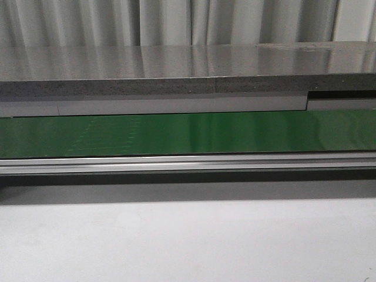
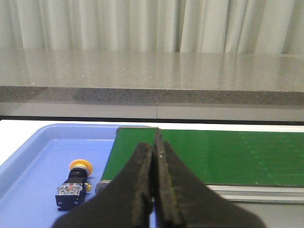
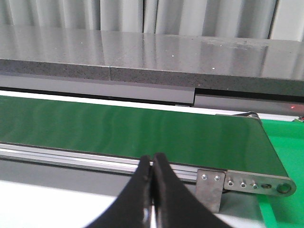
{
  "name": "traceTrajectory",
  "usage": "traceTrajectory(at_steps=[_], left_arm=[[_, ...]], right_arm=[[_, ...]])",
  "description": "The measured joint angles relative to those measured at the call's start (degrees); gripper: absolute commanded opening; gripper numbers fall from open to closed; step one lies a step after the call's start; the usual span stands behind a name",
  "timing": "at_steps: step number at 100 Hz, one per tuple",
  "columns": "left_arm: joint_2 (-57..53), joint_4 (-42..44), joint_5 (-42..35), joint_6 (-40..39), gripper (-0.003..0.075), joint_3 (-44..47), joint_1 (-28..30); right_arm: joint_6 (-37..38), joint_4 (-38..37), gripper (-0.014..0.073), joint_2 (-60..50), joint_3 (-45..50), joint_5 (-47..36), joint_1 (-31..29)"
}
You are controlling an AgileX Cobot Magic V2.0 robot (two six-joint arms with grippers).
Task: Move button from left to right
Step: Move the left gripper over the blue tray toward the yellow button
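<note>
The button [image 2: 73, 184], a yellow-orange cap on a blocky black body, lies on its side in a blue tray [image 2: 33, 161], seen only in the left wrist view. My left gripper [image 2: 153, 146] is shut and empty, its tips over the left end of the green conveyor belt [image 2: 213, 154], to the right of the button and apart from it. My right gripper [image 3: 152, 158] is shut and empty, in front of the belt's metal rail near the belt's right end [image 3: 266, 142]. Neither gripper shows in the front view.
The green belt [image 1: 188, 132] runs across the front view with a metal rail [image 1: 188, 163] along its near side. A grey stone counter [image 1: 188, 70] and curtains stand behind. A metal bracket [image 3: 211, 185] with bolts sits at the belt's right end, with a bright green surface [image 3: 285, 128] beyond.
</note>
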Motion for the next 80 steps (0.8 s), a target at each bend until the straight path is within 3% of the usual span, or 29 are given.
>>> traceTrajectory(at_steps=[56, 80], left_arm=[[0.0, 0.1, -1.61, 0.0, -0.002, 0.0, 0.0], [1.23, 0.21, 5.59, 0.0, -0.002, -4.04, 0.0]], right_arm=[[0.0, 0.0, -0.0068, 0.0, 0.0, 0.0, 0.0], [0.0, 0.0, -0.0068, 0.0, 0.0, 0.0, 0.0]])
